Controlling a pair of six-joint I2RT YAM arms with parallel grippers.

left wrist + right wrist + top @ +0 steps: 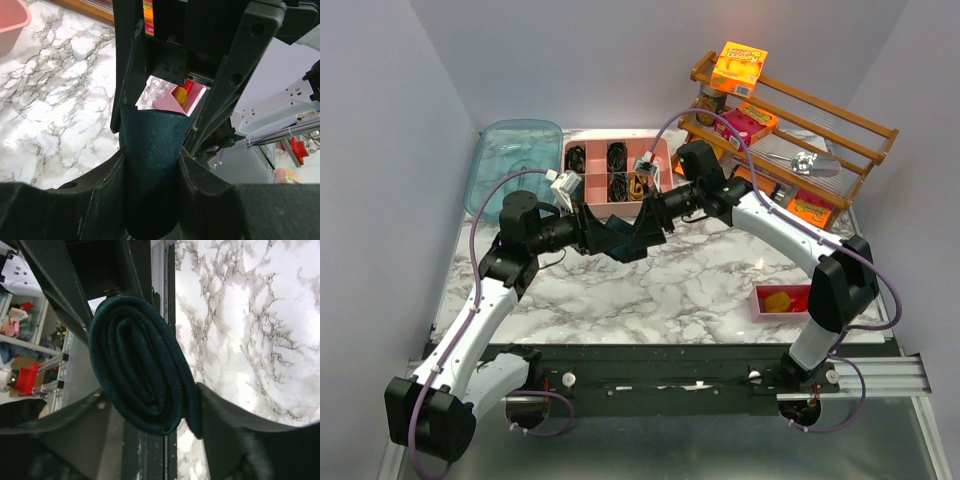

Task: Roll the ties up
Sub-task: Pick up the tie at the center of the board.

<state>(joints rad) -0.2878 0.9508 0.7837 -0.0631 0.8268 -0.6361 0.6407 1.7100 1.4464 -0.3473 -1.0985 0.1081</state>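
Observation:
A dark teal-black tie (pixel 623 238), rolled into a coil, hangs between my two grippers above the marble table (pixel 710 285). My left gripper (pixel 603 234) is shut on the coil's flat outer side (pixel 152 165). My right gripper (pixel 642 228) is closing on the coil from the other side; the right wrist view shows its spiral end (pixel 142 365) between the fingers. Each wrist view shows the other gripper's black fingers just behind the tie. More rolled dark and mustard-yellow ties lie in the pink divided box (pixel 616 172) behind the grippers.
A clear teal tub (pixel 510 165) stands at the back left. A wooden rack (pixel 790 130) with orange boxes fills the back right. A small pink tray (pixel 782 300) with a yellow item sits at the near right beside the right arm.

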